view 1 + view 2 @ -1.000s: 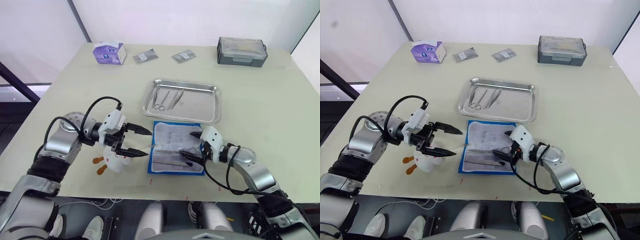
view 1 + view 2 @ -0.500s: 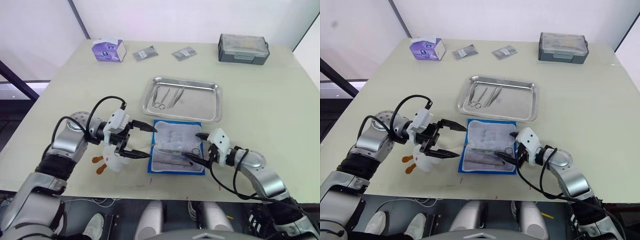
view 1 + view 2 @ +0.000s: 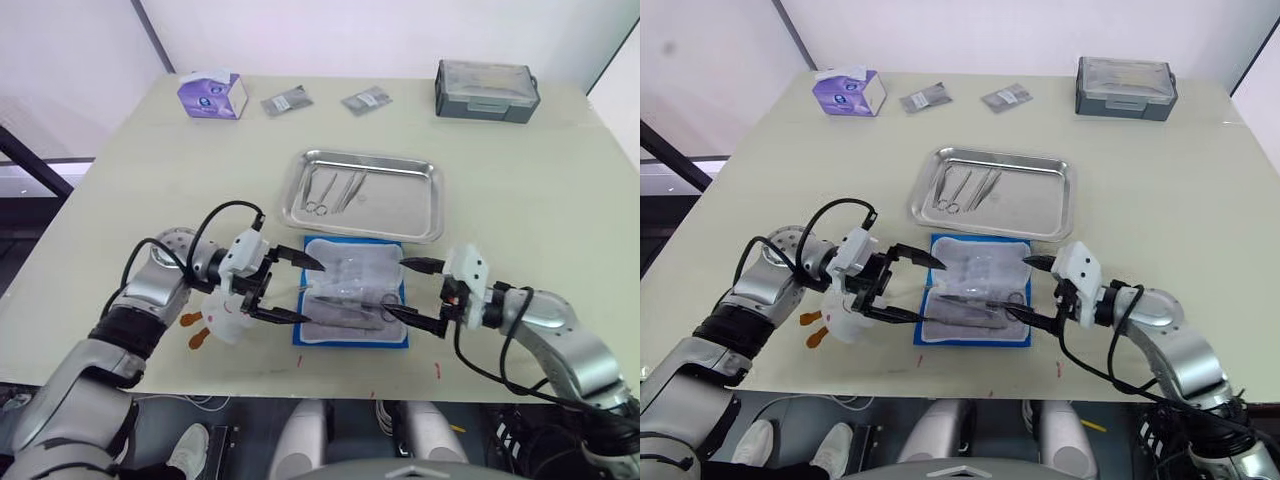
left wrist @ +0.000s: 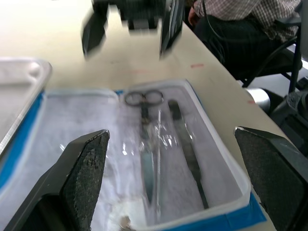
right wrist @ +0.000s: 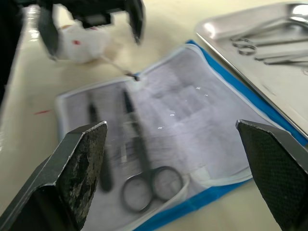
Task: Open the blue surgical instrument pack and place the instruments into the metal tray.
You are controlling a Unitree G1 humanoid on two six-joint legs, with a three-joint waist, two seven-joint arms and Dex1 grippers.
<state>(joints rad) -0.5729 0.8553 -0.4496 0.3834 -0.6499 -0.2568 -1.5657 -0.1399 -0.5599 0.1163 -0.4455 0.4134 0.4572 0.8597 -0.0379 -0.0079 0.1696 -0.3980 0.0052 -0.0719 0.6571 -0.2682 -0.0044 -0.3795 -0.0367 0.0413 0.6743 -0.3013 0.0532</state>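
Left hand (image 3: 296,289) and right hand (image 3: 413,294) face each other, fingers spread.

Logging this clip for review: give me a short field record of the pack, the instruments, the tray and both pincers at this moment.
pack: blue surgical instrument pack lies open on the table, just in front of the tray
in pack: scissors with ring handles and a slim dark tool, under clear plastic
tray: metal tray holds a few instruments at its left end
left pincer: open, at the pack's left edge, empty
right pincer: open, at the pack's right edge, empty
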